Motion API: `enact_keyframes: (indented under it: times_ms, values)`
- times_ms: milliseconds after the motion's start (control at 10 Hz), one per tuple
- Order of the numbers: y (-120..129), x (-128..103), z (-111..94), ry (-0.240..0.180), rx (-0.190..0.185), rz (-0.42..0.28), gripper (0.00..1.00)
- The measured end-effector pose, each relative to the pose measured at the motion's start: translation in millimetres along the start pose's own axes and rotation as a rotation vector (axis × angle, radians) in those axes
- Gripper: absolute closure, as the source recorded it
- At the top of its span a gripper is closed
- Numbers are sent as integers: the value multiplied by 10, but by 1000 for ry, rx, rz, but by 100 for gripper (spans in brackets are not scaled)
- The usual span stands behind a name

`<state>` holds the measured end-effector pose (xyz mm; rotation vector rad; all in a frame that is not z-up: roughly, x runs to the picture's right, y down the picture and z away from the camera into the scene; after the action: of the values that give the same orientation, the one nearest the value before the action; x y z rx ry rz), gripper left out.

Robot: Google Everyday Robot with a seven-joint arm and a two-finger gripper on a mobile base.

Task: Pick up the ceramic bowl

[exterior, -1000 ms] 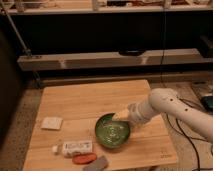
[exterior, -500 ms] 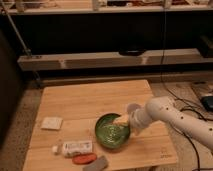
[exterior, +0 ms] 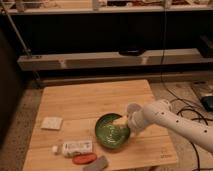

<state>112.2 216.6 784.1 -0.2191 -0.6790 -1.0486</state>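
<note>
The ceramic bowl (exterior: pixel 112 131) is round, glossy green with a darker rim, and sits on the wooden table (exterior: pixel 95 100) near its front middle. My gripper (exterior: pixel 121 121) comes in from the right on a white arm (exterior: pixel 170 122) and is at the bowl's right rim, reaching over its inside. The wrist hides part of the right rim.
A white bottle with a label (exterior: pixel 76 148) lies left of the bowl near the front edge. A flat orange-red oval piece (exterior: pixel 84 159) and a grey object (exterior: pixel 97 164) lie in front of it. A small white block (exterior: pixel 51 123) sits at the left. Cables lie on the floor at right.
The arm has lowered, bringing the gripper down onto the bowl's right rim. The bowl has not visibly moved.
</note>
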Motion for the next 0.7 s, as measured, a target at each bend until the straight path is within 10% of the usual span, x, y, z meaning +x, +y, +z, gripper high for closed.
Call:
enact_keyframes:
  times_ms: [700]
  values:
    - [69, -47, 214, 28, -34, 3, 20]
